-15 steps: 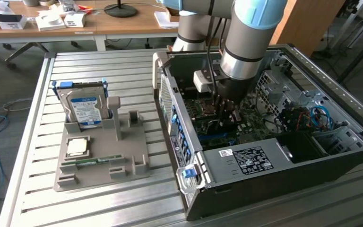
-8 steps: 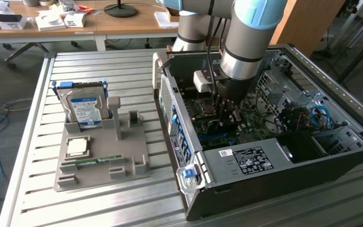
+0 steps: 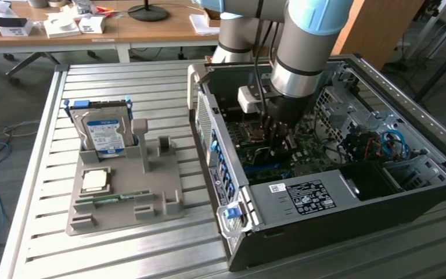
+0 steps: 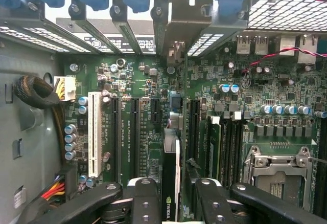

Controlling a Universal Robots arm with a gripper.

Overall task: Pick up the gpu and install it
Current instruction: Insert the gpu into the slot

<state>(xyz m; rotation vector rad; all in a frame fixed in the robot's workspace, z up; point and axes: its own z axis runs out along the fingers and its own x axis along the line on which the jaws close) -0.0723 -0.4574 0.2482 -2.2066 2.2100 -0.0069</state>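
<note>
Gripper [image 4: 172, 203] fingers [image 4: 145, 203] sat closest to the wrist cam, spread apart on either side of the gpu [image 4: 170, 183], which stood on edge between them, reaching down into a slot of the green motherboard [image 4: 153, 106]. Gaps showed between pads and card, so no pinch; whether the pads brushed it I couldn't tell. Card's end bracket met the rear slot area of the pc case [image 3: 347, 203]. Just beside the gpu ran black slots, w/ 1 white slot [image 4: 94, 134] further off and the cpu socket [image 4: 278, 170] on the other side.

In the ext. view the arm [image 3: 304, 52] reached straight down into the open case, gripper [image 3: 277, 136] low over the board. On the ext. view's left, well apart from the case, a grey holder [image 3: 122, 195] carried the hard drive [image 3: 103, 131] upright, plus a cpu chip [image 3: 95, 180] lying flat and a memory stick [image 3: 114, 197] on its long edge.
</note>
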